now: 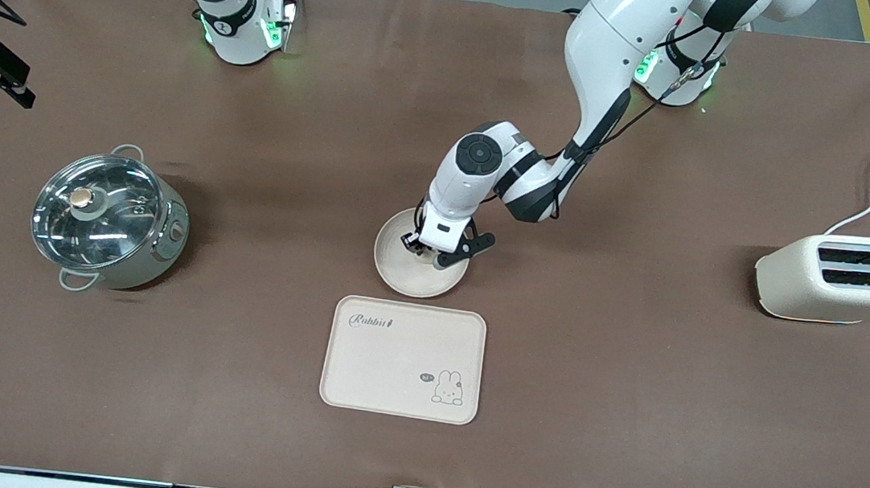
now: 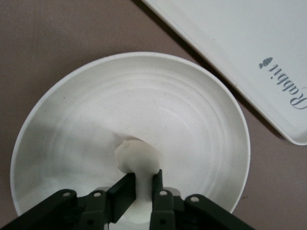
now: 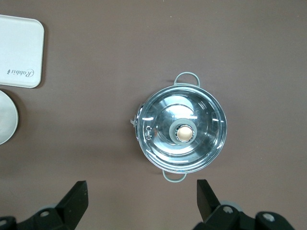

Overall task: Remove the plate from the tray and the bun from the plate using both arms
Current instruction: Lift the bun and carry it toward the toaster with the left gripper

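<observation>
The round cream-white plate (image 1: 409,278) lies on the brown table just farther from the front camera than the rabbit tray. My left gripper (image 1: 425,253) reaches down into it. In the left wrist view the left gripper (image 2: 144,181) is shut on the small pale bun (image 2: 135,155) at the middle of the plate (image 2: 192,110). I cannot tell whether the bun touches the plate. My right gripper (image 3: 139,201) is open and empty, high over the table beside the steel pot; it shows at the left edge of the front view. The plate's edge (image 3: 5,117) shows in the right wrist view.
A cream rectangular rabbit tray (image 1: 403,358) lies nearer the front camera than the plate, also in the wrist views (image 2: 230,43) (image 3: 19,50). A lidded steel pot (image 1: 108,219) (image 3: 182,132) stands toward the right arm's end. A cream toaster (image 1: 844,279) stands toward the left arm's end.
</observation>
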You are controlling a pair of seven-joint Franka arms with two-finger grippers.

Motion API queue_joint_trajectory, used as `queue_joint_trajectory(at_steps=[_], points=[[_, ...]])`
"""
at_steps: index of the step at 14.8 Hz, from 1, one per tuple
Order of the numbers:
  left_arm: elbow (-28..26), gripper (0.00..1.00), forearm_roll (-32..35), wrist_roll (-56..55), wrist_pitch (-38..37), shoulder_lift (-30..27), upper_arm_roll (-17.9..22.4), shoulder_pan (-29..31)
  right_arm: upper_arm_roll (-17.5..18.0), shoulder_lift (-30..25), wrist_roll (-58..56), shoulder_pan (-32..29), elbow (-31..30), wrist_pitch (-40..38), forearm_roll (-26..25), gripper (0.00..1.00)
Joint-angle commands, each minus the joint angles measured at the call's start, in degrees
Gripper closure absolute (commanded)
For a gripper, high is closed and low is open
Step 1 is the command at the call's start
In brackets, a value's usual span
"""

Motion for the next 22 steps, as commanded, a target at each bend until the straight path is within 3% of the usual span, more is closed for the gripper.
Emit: queue_joint_trajectory(at_steps=[1, 5, 9, 14, 18, 20, 22], points=[[-0.9, 1.00, 1.3, -1.7, -0.8, -1.8, 0.6, -0.3, 1.2, -1.5, 0.4, -1.0, -1.9, 0.6, -0.9, 0.00], [4.5, 1.00, 6.8, 6.6, -26.9, -9.0, 0.8, 2.7, 1.2, -1.2, 0.2, -0.7, -1.6, 0.8, -0.9, 0.00], [4.1, 1.00, 6.0, 29.2, -36.7, -13.5, 0.4, 13.3, 1.5, 0.2, 0.2, -0.2, 0.4, 0.7, -0.8, 0.00], [1.0, 1.00, 5.9, 52.5, -38.7, -14.3, 0.1, 25.7, 1.5, 1.1, -1.6, -0.2, 1.4, 1.3, -1.3, 0.00], [-0.8, 0.98, 6.0, 70.1, -36.6, -11.8, 0.2, 34.2, 1.5, 2.5, -1.7, -0.3, 2.2, 1.7, -0.9, 0.00], [-0.8, 0.81, 6.0, 73.5, -35.0, -9.6, 0.1, 37.1, 1.5, 2.7, -1.7, -0.1, 2.3, 2.2, -0.9, 0.00], [-0.6, 0.53, 5.9, 73.0, -34.3, -8.0, 0.2, 37.3, 1.5, 2.7, -1.8, 0.6, 2.5, 2.1, -1.3, 0.00]])
